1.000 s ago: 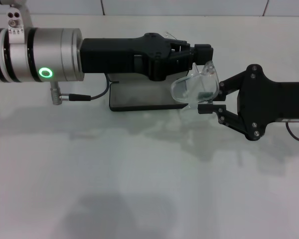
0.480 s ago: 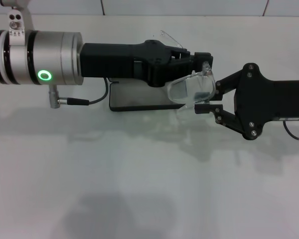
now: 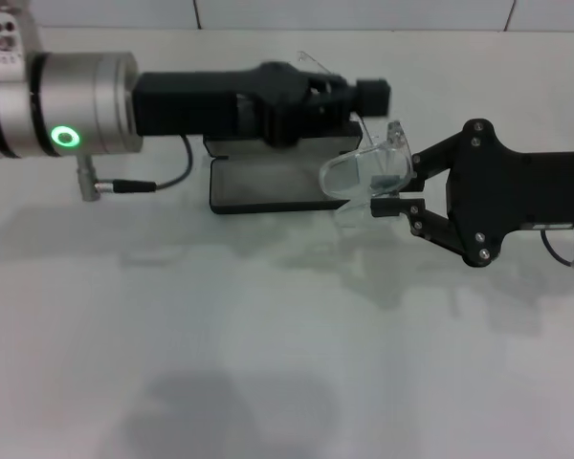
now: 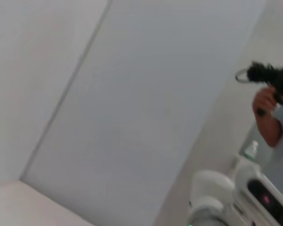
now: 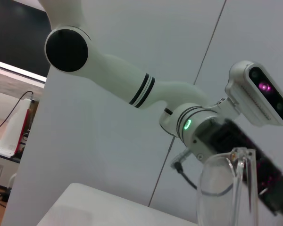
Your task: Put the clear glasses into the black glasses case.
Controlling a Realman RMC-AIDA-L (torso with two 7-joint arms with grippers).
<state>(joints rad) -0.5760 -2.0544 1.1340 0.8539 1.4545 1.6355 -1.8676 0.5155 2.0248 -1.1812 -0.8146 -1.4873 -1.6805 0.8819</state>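
The clear glasses (image 3: 362, 172) hang above the right end of the black glasses case (image 3: 268, 186), which lies open with its grey lining up. My right gripper (image 3: 399, 184) reaches in from the right and is shut on the lens's right side. One thin clear arm of the glasses pokes up behind my left gripper (image 3: 368, 96), which hovers over the case's far edge, just left of and above the glasses. In the right wrist view the clear glasses (image 5: 226, 188) fill the lower corner, with the left arm (image 5: 198, 127) behind them.
The white table (image 3: 268, 335) stretches toward me in front of the case. The left arm's cable (image 3: 163, 182) dangles beside the case's left end. A wall rises behind the table. The left wrist view shows wall and a person far off.
The left arm has pulled back to the left and slightly away from the glasses. The glasses stay in the right gripper, which has barely moved and stays just right of the case end.
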